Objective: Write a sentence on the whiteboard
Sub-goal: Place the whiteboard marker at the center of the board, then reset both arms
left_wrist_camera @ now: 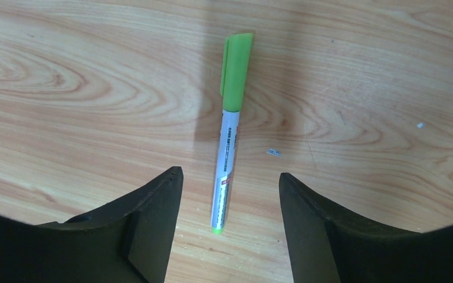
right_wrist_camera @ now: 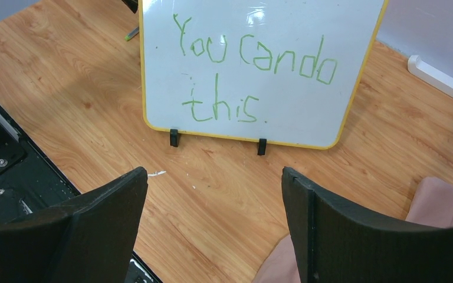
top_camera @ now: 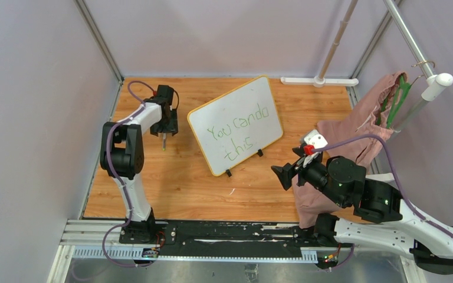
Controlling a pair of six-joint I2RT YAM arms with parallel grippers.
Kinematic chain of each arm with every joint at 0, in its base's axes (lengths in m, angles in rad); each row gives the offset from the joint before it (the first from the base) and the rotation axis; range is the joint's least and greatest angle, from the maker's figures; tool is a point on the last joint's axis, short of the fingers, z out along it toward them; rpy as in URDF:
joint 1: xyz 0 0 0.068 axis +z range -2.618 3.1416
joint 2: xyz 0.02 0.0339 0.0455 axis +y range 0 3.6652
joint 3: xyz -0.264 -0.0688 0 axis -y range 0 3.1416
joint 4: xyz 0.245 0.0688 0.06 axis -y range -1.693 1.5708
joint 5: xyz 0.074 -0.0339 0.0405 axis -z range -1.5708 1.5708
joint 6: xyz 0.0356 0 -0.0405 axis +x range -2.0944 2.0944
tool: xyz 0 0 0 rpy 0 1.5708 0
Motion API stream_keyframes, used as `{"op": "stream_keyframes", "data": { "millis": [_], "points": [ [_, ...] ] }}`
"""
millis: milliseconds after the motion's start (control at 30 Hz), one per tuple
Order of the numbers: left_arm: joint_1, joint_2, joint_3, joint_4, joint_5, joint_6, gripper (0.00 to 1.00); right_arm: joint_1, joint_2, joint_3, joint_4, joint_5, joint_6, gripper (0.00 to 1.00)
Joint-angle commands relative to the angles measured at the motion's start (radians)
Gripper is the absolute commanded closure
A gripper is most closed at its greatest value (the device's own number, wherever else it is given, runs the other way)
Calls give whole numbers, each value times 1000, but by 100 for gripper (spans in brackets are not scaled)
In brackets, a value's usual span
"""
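The whiteboard [top_camera: 236, 124] [right_wrist_camera: 253, 71], white with a yellow-orange rim and two small black feet, stands tilted at mid-table. On it is the sentence [top_camera: 239, 131] [right_wrist_camera: 248, 65] in green, "You can do this", in two lines. A capped green marker [left_wrist_camera: 229, 130] [top_camera: 164, 142] lies flat on the wood left of the board. My left gripper [left_wrist_camera: 230, 177] [top_camera: 164, 134] hovers over the marker's end with its jaws open, touching nothing. My right gripper [right_wrist_camera: 214, 174] [top_camera: 289, 171] stands wide open and empty, in front of the board's right side.
A pink cloth [top_camera: 354, 147] [right_wrist_camera: 442, 203] is heaped at the right, under a hanger and a metal pole [top_camera: 416, 47]. A white stand base [top_camera: 318, 81] sits at the back. A black rail [top_camera: 230, 233] runs along the near edge. Grey walls close in left, back and right.
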Motion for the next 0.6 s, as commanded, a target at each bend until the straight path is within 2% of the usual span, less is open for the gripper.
{"op": "stream_keyframes", "data": {
  "millis": [0, 200, 367, 567],
  "points": [
    [11, -69, -13, 11, 4, -18, 31, -9, -15, -12, -1, 10, 21, 14],
    [11, -120, -47, 43, -28, -21, 17, -9, -21, -34, 16, 12, 21, 14],
    [11, -159, -58, 53, -44, -38, 1, -9, -18, -34, 19, 11, 27, 14],
    [11, -252, -72, 72, -118, -87, 0, -9, -21, -44, 25, 17, 45, 14]
  ]
}}
